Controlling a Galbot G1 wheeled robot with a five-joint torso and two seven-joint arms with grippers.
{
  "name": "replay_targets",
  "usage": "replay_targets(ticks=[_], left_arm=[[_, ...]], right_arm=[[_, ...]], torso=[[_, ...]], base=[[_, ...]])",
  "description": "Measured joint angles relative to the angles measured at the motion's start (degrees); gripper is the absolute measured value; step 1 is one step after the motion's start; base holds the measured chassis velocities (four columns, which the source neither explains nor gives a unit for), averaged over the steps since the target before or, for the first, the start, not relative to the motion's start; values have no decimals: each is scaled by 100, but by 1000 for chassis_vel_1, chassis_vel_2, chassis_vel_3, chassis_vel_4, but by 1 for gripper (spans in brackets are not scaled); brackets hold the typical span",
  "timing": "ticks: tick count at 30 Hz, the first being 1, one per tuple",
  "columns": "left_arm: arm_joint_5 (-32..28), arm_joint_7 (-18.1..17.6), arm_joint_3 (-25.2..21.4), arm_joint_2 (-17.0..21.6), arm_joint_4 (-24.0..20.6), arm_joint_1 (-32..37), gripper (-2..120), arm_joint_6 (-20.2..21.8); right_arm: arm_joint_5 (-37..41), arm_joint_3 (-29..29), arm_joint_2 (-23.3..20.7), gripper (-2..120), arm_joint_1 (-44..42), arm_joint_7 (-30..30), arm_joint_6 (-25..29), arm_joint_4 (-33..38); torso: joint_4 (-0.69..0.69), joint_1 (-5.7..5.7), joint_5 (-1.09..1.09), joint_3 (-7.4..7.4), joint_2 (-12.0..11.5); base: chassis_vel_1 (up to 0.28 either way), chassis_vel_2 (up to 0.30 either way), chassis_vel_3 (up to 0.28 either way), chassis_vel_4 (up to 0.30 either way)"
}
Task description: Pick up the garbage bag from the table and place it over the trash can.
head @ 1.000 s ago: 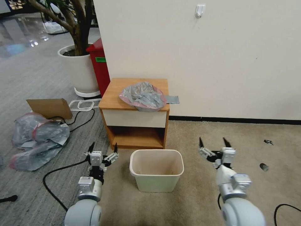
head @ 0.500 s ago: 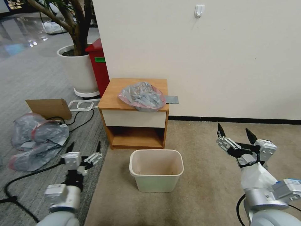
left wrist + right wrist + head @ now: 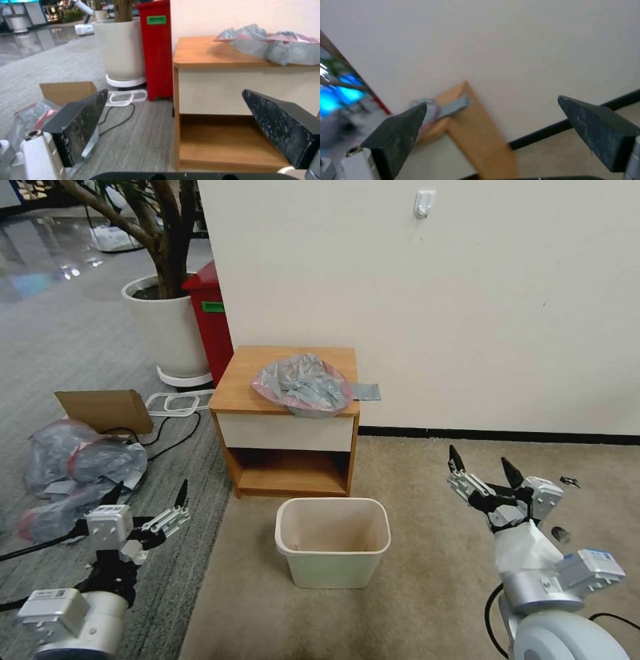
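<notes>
Head view is giving us the whole layout: the table (image 3: 288, 380) is standing against the wall, the trash can (image 3: 333, 515) is sitting on the carpet just in front of it, and the garbage bag (image 3: 303, 383) is lying crumpled on the tabletop toward its right side, the pink-red rim band showing along its edge. We are holding our left gripper (image 3: 148, 493) high over the grey floor, well to the left of the trash can, with its fingers spread wide and nothing between them. Our right gripper (image 3: 485, 463) is hanging over the carpet, right of the trash can, jaws likewise standing wide apart and empty. Left wrist view is showing us a closer, lower view of the table, with its lower shelf (image 3: 230, 140) open to us, and the red bin (image 3: 156, 47) beside the plant pot (image 3: 120, 50). Right wrist view is looking up at the wall, catching the table and a bit of the bag between the right gripper's fingers (image 3: 400, 130).
</notes>
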Motion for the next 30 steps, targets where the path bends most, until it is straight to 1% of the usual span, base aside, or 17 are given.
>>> replay_targets(ticks=[3,4,5,7,8,10,11,12,16,17,21,22,23,25,26,27,30], left_arm=[[-112,-6,-16,79,16,12,100,-8],[-112,-6,-16,79,16,12,100,-8],[-116,-6,-16,81,20,12,100,-9],[-118,-7,-16,83,28,9,100,-16],[-118,-7,-16,83,28,9,100,-16],[-259,-42,-24,113,32,77,100,-35],[-369,-73,-35,138,36,141,100,-55],[-369,-73,-35,138,36,141,100,-55],[-418,-90,-39,149,42,164,100,-71],[-418,-90,-39,149,42,164,100,-71],[-822,-91,-192,334,47,244,100,-143],[-896,-91,-217,370,49,256,100,-156],[-896,-91,-217,370,49,256,100,-156],[-915,-89,-224,381,50,259,100,-161],[-919,-88,-225,384,51,260,100,-162],[-919,-88,-225,384,51,260,100,-162],[-973,-85,-330,364,53,304,100,-163]], right_arm=[[1596,-201,-225,100,687,347,21,-429],[1596,-201,-225,100,687,347,21,-429],[1816,-233,-256,100,843,384,43,-534],[2278,-363,-298,100,1327,452,117,-942],[2278,-363,-298,100,1327,452,117,-942],[2587,-488,-285,100,1656,570,140,-1256],[2892,-627,-234,100,1963,709,161,-1580],[2892,-627,-234,100,1963,709,161,-1580],[3523,-953,-8,100,2707,927,271,-2483],[3523,-953,-8,100,2707,927,271,-2483],[3944,-1093,364,100,3522,956,303,-3295],[3977,-1106,525,100,3820,954,305,-3634],[3977,-1106,525,100,3820,954,305,-3634],[3965,-1103,666,100,4070,941,299,-3981],[3888,-1098,772,100,4236,888,296,-4289],[3888,-1098,772,100,4236,888,296,-4289],[3616,-1114,935,100,4488,698,304,-4836]], torso=[[0,0,0,0,0],[0,0,0,0,0],[1,0,0,0,0],[1,0,1,1,0],[1,0,1,1,0],[0,0,-1,1,0],[1,0,1,0,0],[1,0,1,0,0],[1,0,1,1,0],[1,0,1,1,0],[1,0,0,1,0],[1,0,-3,1,0],[1,0,-3,1,0],[2,0,-1,1,0],[1,0,-1,1,0],[1,0,-1,1,0],[2,0,1,1,0]], base=[[0,0,0,0],[0,0,0,0],[0,0,0,0],[0,0,0,0],[0,0,0,0],[0,0,0,0],[0,0,0,0],[0,0,0,0],[0,0,0,0],[0,0,0,0],[0,0,0,0],[0,0,0,0],[0,0,0,0],[0,0,0,0],[0,0,0,0],[0,0,0,0],[0,0,0,0]])
